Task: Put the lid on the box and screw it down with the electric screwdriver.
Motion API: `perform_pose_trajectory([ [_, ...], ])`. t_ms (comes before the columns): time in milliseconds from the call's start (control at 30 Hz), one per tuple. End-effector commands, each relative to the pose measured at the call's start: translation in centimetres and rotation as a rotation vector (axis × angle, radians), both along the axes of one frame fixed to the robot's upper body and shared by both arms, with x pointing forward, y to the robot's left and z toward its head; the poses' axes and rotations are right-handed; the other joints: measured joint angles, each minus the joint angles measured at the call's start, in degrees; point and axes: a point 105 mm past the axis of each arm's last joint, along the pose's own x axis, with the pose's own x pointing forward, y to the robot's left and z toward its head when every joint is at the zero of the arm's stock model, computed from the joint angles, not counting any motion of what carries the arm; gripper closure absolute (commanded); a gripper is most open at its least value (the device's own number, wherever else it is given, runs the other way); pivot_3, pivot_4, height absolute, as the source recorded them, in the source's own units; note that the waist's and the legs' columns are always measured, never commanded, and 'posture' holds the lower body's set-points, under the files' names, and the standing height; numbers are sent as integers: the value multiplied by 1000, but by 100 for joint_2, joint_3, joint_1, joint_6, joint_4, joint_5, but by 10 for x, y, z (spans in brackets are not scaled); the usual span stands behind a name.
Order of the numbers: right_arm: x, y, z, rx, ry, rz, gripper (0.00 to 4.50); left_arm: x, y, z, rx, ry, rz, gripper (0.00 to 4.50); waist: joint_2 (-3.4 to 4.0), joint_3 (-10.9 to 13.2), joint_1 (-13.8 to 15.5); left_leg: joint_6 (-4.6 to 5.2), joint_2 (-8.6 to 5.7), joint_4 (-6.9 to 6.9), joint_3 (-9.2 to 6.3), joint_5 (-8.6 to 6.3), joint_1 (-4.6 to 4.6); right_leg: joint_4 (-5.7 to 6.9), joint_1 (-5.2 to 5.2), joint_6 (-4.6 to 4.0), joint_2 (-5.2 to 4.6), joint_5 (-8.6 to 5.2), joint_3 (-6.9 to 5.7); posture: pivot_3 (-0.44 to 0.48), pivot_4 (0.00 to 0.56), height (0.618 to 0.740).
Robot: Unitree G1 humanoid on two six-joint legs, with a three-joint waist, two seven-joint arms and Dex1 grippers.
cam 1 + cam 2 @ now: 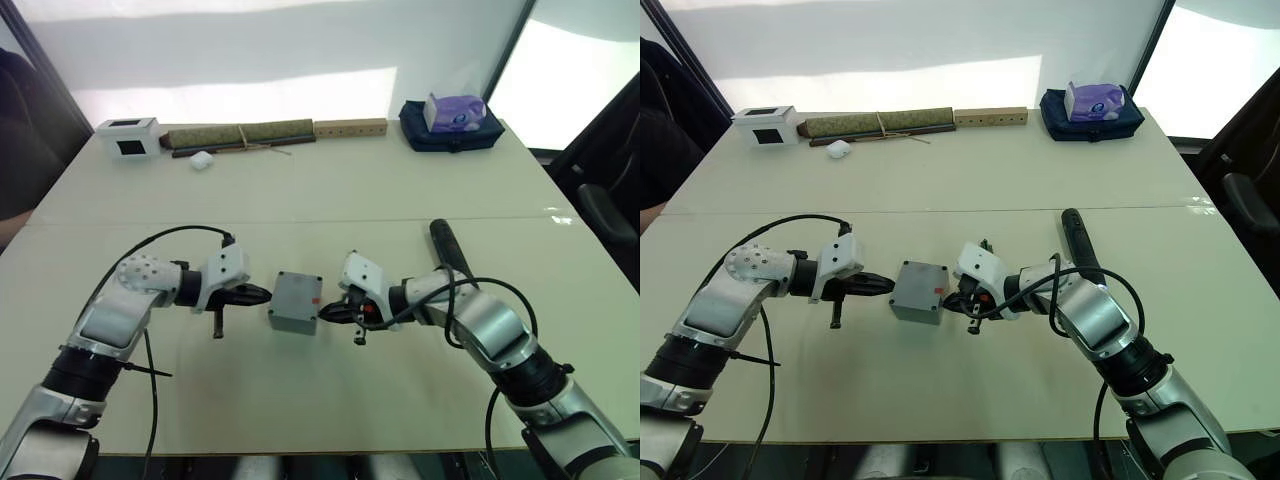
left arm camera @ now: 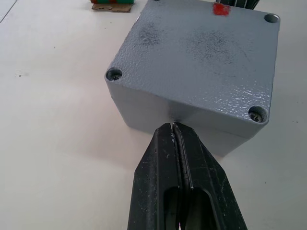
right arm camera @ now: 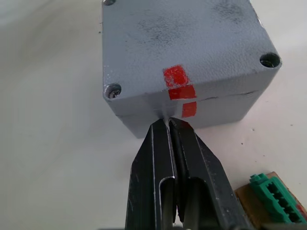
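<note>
The grey box [image 1: 294, 312] stands at the middle of the table with the lid [image 2: 201, 52] seated on top; a seam runs between them and a red mark [image 3: 176, 76] crosses it. The lid's corners have screw holes, and one holds a screw [image 2: 257, 114]. My left gripper [image 1: 267, 294] is shut, its tips touching the box's left wall. My right gripper [image 1: 323, 313] is shut too, its tips against the right wall at the red mark. The black electric screwdriver [image 1: 450, 248] lies on the table behind my right arm, in neither gripper.
A green circuit piece [image 3: 276, 191] lies on the table close to my right gripper. Along the far edge are a white box with a dark window [image 1: 128, 137], a rolled mat [image 1: 240, 135], a wooden strip [image 1: 350, 127] and a tissue pack on a dark bag [image 1: 453, 112].
</note>
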Motion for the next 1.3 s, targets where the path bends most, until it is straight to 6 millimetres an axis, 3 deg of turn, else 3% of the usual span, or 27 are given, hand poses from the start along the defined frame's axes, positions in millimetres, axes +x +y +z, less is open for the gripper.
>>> perform_pose_trajectory([
  [33,0,5,17,46,-69,11,4453,-5,-8,10,-17,-27,-49,4500,0,0,1,0,0,0,0,0,0,0,0,0,0,0,0,0,150,740],
  [433,12,-4,19,51,-97,-60,4453,-17,-15,7,-16,0,-86,4500,0,0,3,0,0,1,1,0,0,0,1,0,-1,0,0,0,150,740],
  [567,14,-9,23,47,-112,-71,4453,-18,-7,10,-2,-6,-73,4500,0,0,3,0,0,1,0,0,0,0,1,0,0,0,0,0,150,740],
  [733,32,-34,49,84,-245,-188,4453,-19,4,39,-38,-66,-38,4500,0,0,3,0,0,1,0,0,0,0,1,0,-1,0,1,0,150,740],
  [833,46,-48,58,104,-304,-284,4453,-20,-4,75,-127,-124,-47,4500,-2,0,14,0,0,1,-1,0,0,0,2,0,-1,0,-1,0,150,740],
  [933,60,-56,56,121,-317,-380,4453,-20,-11,94,-151,-169,-60,4500,-5,-2,10,0,-1,4,-1,0,0,0,5,1,-1,1,-1,0,150,740],
  [1100,76,-62,41,119,-269,-470,2969,-15,-15,98,-135,-201,-60,4500,-3,-2,-27,-1,-1,4,8,1,4,8,0,4,4,2,8,0,150,740],
  [1300,83,-59,37,143,-221,-513,473,-11,-14,93,-120,-198,-47,4500,-3,-2,-15,-1,0,4,9,1,4,8,0,4,5,2,8,0,150,740],
])
